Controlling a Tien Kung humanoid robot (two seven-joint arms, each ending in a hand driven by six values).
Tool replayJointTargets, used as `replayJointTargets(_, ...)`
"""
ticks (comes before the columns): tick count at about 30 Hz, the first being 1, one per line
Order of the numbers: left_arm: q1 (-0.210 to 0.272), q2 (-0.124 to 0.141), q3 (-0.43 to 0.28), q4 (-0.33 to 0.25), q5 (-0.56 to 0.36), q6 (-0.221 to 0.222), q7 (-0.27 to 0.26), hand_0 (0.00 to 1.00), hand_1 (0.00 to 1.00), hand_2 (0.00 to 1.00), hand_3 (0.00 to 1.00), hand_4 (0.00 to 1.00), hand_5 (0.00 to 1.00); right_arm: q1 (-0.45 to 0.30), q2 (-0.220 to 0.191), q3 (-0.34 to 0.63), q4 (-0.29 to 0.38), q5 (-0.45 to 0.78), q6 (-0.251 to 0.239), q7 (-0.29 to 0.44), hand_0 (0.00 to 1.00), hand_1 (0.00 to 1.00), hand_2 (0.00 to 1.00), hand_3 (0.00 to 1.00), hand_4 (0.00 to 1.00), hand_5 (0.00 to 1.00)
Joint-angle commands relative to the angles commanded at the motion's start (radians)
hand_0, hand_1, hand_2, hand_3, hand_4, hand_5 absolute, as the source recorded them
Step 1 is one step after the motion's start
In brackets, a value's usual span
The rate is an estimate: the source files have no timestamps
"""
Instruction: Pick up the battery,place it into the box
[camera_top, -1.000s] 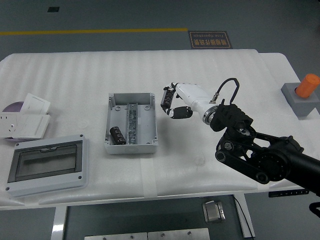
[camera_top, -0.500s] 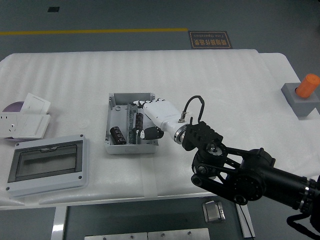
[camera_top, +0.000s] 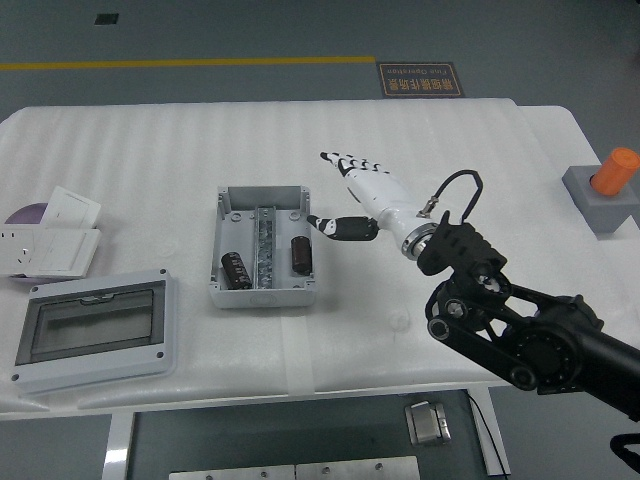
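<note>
**Battery in the box, hand empty**

You can see the right hand (camera_top: 362, 190) spread flat with fingers extended, holding nothing, hovering just right of the grey box (camera_top: 262, 245). A dark battery (camera_top: 300, 253) lies in the box's right compartment; a second one (camera_top: 236, 270) sits in the left compartment (which of them this task concerns, you can't tell). Placement looks done. What's left, by my reading, is only clearing the arm. The left hand isn't visible.

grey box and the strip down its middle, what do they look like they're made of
The grey box looks like matte moulded plastic: even dull colour, rounded corners. The strip down its middle looks like metal, shiny and slotted, though that is only a guess.
</note>
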Motion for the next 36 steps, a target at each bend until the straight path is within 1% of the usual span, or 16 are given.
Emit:
replayJointTargets(4,0.004,-0.001,0.007,0.0,-0.01,0.001,-0.002,0.669,0.684,0.557,0.581,0.586,0.442,-0.03,-0.079,0.099,-0.03,0.015,0.001,0.008,0.998,0.998,0.998,0.998,0.839,0.519)
replayJointTargets(7,0.006,0.001,0.003,0.0,-0.008,0.001,-0.002,0.67,0.683,0.556,0.58,0.586,0.442,-0.044,-0.114,0.162,-0.061,0.031,-0.002,0.017,0.998,0.998,0.989,0.998,0.84,0.535)
replayJointTargets(11,0.007,0.003,0.002,0.0,-0.01,0.003,-0.004,0.67,0.683,0.556,0.58,0.586,0.442,-0.057,-0.125,0.221,-0.116,0.058,-0.015,0.038,0.998,0.998,0.989,0.998,0.84,0.535)
replayJointTargets(12,0.007,0.002,0.003,0.0,-0.011,0.003,-0.005,0.67,0.684,0.556,0.581,0.584,0.434,-0.061,-0.125,0.231,-0.13,0.07,-0.018,0.046,0.998,0.964,0.951,0.998,0.837,0.532)
replayJointTargets(14,0.007,0.0,0.004,0.0,-0.012,0.003,-0.005,0.67,0.684,0.556,0.581,0.584,0.434,-0.069,-0.125,0.245,-0.15,0.091,-0.023,0.058,0.998,0.964,0.951,0.998,0.837,0.532)
replayJointTargets(17,0.007,-0.004,0.003,0.0,-0.012,0.003,-0.005,0.67,0.684,0.556,0.581,0.584,0.434,-0.085,-0.127,0.261,-0.161,0.108,-0.024,0.069,0.998,0.964,0.951,0.998,0.837,0.532)
replayJointTargets(18,0.007,-0.005,0.004,0.0,-0.012,0.003,-0.006,0.67,0.684,0.557,0.581,0.585,0.43,-0.093,-0.129,0.27,-0.159,0.111,-0.024,0.072,0.998,0.899,0.903,0.963,0.831,0.53)
replayJointTargets(21,0.008,-0.009,0.005,0.0,-0.014,0.004,-0.007,0.67,0.684,0.557,0.581,0.585,0.43,-0.121,-0.132,0.302,-0.139,0.123,-0.027,0.078,0.998,0.899,0.903,0.963,0.831,0.53)
replayJointTargets(23,0.009,-0.01,0.005,0.0,-0.014,0.005,-0.01,0.67,0.684,0.557,0.581,0.585,0.43,-0.144,-0.136,0.327,-0.105,0.141,-0.034,0.084,0.998,0.899,0.903,0.963,0.831,0.53)
replayJointTargets(24,0.009,-0.01,0.004,0.0,-0.013,0.005,-0.01,0.671,0.685,0.557,0.582,0.587,0.427,-0.153,-0.137,0.337,-0.089,0.148,-0.037,0.086,0.975,0.883,0.882,0.943,0.828,0.536)
replayJointTargets(27,0.009,-0.011,0.0,0.0,-0.01,0.007,-0.012,0.671,0.685,0.557,0.582,0.587,0.427,-0.184,-0.139,0.369,-0.029,0.159,-0.042,0.093,0.975,0.883,0.882,0.943,0.828,0.536)
replayJointTargets(29,0.008,-0.01,-0.001,0.0,-0.009,0.008,-0.013,0.671,0.685,0.557,0.582,0.587,0.427,-0.199,-0.139,0.384,-0.004,0.16,-0.042,0.094,0.975,0.883,0.882,0.943,0.828,0.536)
replayJointTargets(30,0.008,-0.01,-0.001,0.0,-0.008,0.008,-0.014,0.671,0.684,0.557,0.582,0.589,0.428,-0.209,-0.139,0.394,0.009,0.159,-0.041,0.095,0.956,0.876,0.866,0.922,0.824,0.529)
replayJointTargets(31,0.007,-0.009,0.0,0.0,-0.008,0.008,-0.015,0.671,0.684,0.557,0.582,0.589,0.428,-0.219,-0.138,0.405,0.02,0.159,-0.04,0.096,0.956,0.876,0.866,0.922,0.824,0.529)
replayJointTargets(35,0.003,-0.006,0.007,0.0,-0.01,0.008,-0.017,0.671,0.684,0.557,0.582,0.589,0.428,-0.248,-0.138,0.439,0.043,0.161,-0.038,0.101,0.956,0.876,0.866,0.922,0.824,0.529)
replayJointTargets(36,0.002,-0.005,0.007,0.0,-0.01,0.008,-0.018,0.67,0.684,0.557,0.582,0.589,0.428,-0.254,-0.138,0.446,0.047,0.161,-0.038,0.102,0.935,0.859,0.84,0.908,0.821,0.52)
